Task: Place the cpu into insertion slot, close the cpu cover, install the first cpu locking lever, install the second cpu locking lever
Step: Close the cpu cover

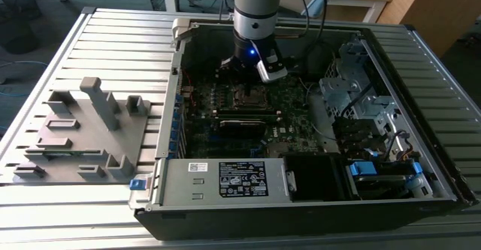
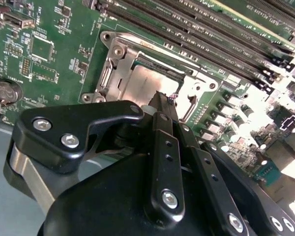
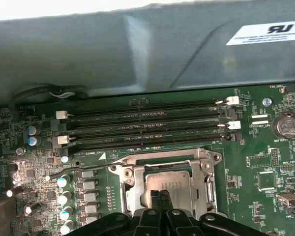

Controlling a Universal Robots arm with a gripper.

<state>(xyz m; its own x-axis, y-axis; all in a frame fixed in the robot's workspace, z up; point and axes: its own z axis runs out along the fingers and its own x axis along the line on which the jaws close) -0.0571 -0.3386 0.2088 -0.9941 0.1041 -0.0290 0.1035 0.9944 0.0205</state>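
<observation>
The cpu lies flat in its socket on the green motherboard, its dull grey top showing in both wrist views. The silvery cpu cover lies flat around it, framing the chip through its window. My gripper hangs right over the chip, its two black fingers pressed together with nothing between them. In the exterior view the gripper stands upright over the socket in the middle of the open computer case. A thin wire lever runs along one side of the socket.
Memory slots run beside the socket. A coin battery sits on the board. The grey power box with a white label fills the case's near side, and a drive cage stands at the exterior view's right. A grey fixture sits outside the case.
</observation>
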